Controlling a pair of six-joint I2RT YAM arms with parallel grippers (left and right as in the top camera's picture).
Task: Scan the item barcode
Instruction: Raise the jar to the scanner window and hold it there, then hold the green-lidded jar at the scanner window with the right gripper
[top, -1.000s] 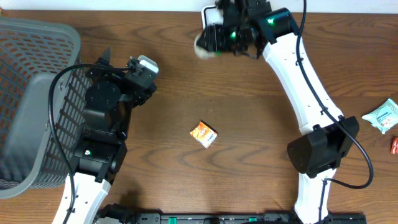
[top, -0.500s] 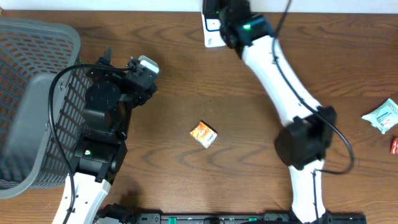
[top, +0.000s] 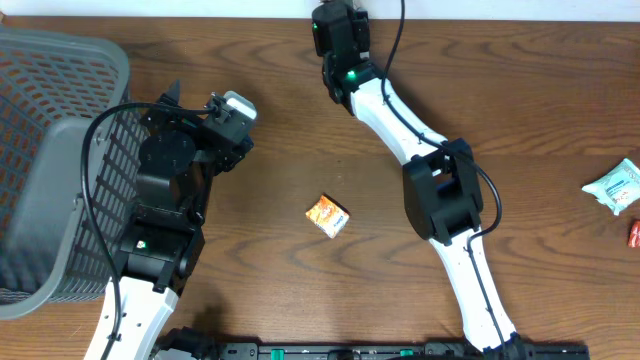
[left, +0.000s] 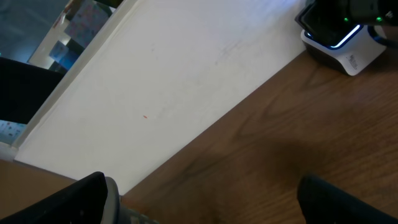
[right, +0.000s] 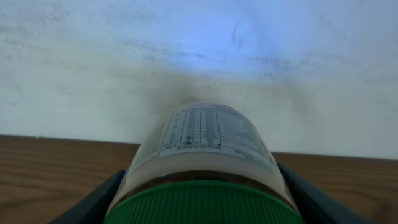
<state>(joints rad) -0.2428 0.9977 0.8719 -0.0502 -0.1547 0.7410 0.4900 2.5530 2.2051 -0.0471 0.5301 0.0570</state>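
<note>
In the right wrist view my right gripper (right: 202, 196) is shut on the item, a bottle (right: 208, 140) with a green cap and a white printed label. The bottle points at the pale wall beyond the table's far edge. Seen from overhead, the right gripper (top: 338, 28) is at the back edge of the table, and its wrist hides the bottle there. The black-and-white scanner (left: 341, 36) with a lit blue strip shows at the top right of the left wrist view. My left gripper (top: 228, 108) stands open and empty beside the basket, with its fingers (left: 93, 199) wide apart.
A grey mesh basket (top: 40, 150) fills the left side. A small orange box (top: 328, 215) lies mid-table. A pale green packet (top: 615, 187) and a red item (top: 634, 235) sit at the right edge.
The right arm has reached out to the back edge with the bottle and now covers the scanner in the overhead view. The left arm has not moved.
</note>
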